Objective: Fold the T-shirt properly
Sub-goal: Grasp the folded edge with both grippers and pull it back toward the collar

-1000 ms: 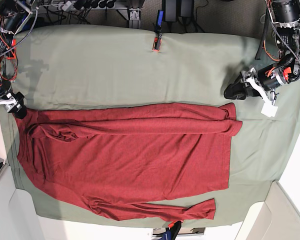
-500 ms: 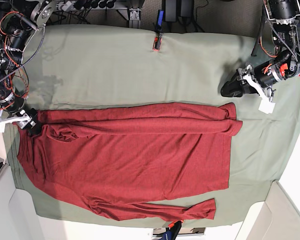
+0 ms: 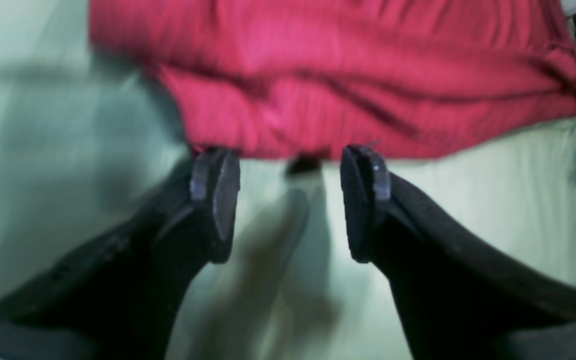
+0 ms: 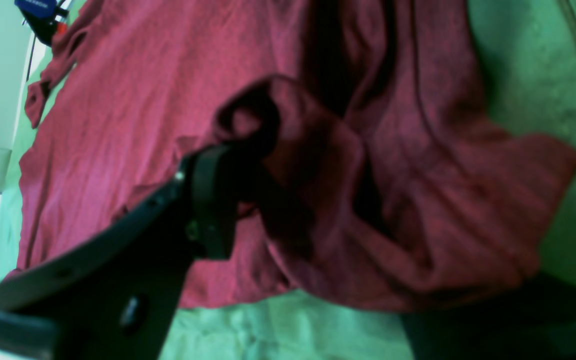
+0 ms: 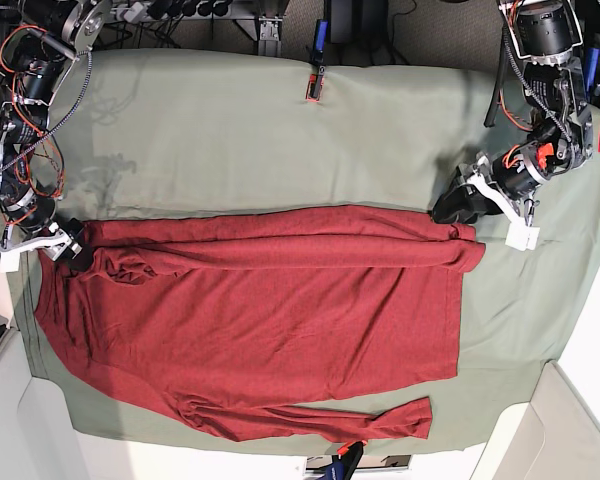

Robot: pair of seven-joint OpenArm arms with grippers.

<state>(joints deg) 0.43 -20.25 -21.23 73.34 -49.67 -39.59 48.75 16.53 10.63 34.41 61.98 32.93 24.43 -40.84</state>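
The dark red T-shirt (image 5: 260, 320) lies spread on the sage-green table cloth (image 5: 230, 140), its upper edge folded over in a long strip and one sleeve along the near edge. My left gripper (image 5: 448, 208) is open at the shirt's back right corner. In the left wrist view its fingers (image 3: 215, 200) stand apart over bare cloth, just short of the T-shirt (image 3: 348, 75) edge. My right gripper (image 5: 68, 250) is at the back left corner. In the right wrist view its jaws stand wide, with bunched T-shirt (image 4: 393, 215) fabric between them. One finger (image 4: 208, 210) shows; the other is mostly hidden.
A red and black clamp (image 5: 312, 88) sits at the cloth's back edge, and a blue clamp (image 5: 345, 462) at the front edge. Cables and arm bases crowd the back corners. White panels (image 5: 550, 430) border the front corners.
My right gripper has moved rightward and nearer onto the shirt's left corner, pushing the fabric into a bunch. My left gripper has come down to the shirt's right corner.
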